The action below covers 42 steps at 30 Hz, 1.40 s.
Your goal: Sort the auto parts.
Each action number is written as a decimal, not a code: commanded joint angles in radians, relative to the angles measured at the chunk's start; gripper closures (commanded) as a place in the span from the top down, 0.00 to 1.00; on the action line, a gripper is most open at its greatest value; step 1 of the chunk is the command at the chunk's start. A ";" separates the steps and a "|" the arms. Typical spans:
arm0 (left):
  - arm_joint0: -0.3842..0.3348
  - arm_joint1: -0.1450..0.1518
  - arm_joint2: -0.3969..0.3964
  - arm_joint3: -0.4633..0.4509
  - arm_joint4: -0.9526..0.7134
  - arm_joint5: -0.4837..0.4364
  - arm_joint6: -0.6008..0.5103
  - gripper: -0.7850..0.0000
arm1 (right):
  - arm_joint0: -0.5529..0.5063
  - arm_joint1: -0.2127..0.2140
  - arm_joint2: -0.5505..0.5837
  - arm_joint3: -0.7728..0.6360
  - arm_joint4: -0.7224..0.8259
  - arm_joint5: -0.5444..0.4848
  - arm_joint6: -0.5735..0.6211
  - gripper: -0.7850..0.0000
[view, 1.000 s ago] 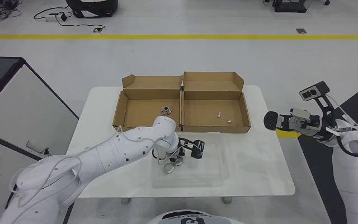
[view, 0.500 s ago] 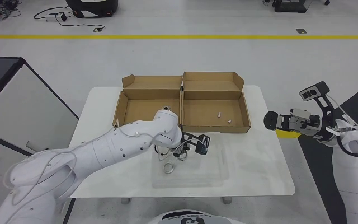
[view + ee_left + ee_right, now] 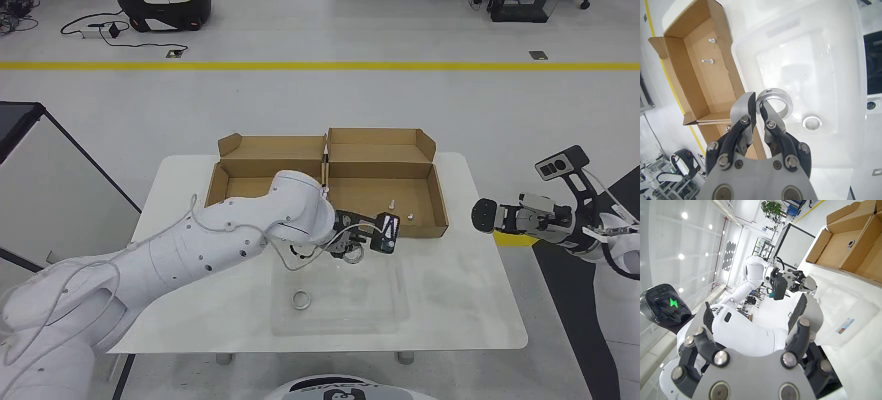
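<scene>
- Sorting was partly done: two bolts (image 3: 708,61) lay in the right cardboard box (image 3: 360,195), and a flanged part (image 3: 850,244) lay in the left cardboard box (image 3: 240,195)
- The left pincer (image 3: 758,108) was pinching a metal collar (image 3: 774,103) by its wall, with one finger inside the ring and one outside
- It held the collar in the air above the clear tray (image 3: 390,305), near the front wall of the right cardboard box
- A second collar (image 3: 812,123) lay flat on the tray floor, so this one and the held one were judged to be left to place
- The right pincer (image 3: 754,309) was spread and held nothing, and it hung off the right side of the table (image 3: 470,320), well apart from the boxes
- Compared with a second earlier, the left arm had lifted the metal collar out of the tray and carried it rightward, toward the boxes
- The second collar and the right arm had not moved
</scene>
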 commanded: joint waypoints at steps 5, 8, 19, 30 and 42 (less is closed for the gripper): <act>0.044 0.019 -0.088 0.003 0.036 0.038 0.174 0.00 | 0.000 0.000 0.000 0.000 0.000 0.000 0.000 1.00; 0.073 0.033 -0.133 0.006 0.058 0.046 0.246 0.00 | 0.000 0.000 0.000 0.000 0.000 0.000 0.000 1.00; 0.177 0.096 -0.299 0.032 0.109 -0.042 0.394 0.00 | 0.000 0.000 0.000 0.000 0.000 0.000 0.000 1.00; 0.243 0.131 -0.456 0.080 0.041 -0.080 0.538 0.00 | 0.000 0.000 0.000 0.000 0.000 0.000 0.000 1.00; 0.347 0.138 -0.550 0.146 -0.128 -0.134 0.747 0.00 | 0.000 0.000 0.000 0.000 0.000 0.000 0.000 1.00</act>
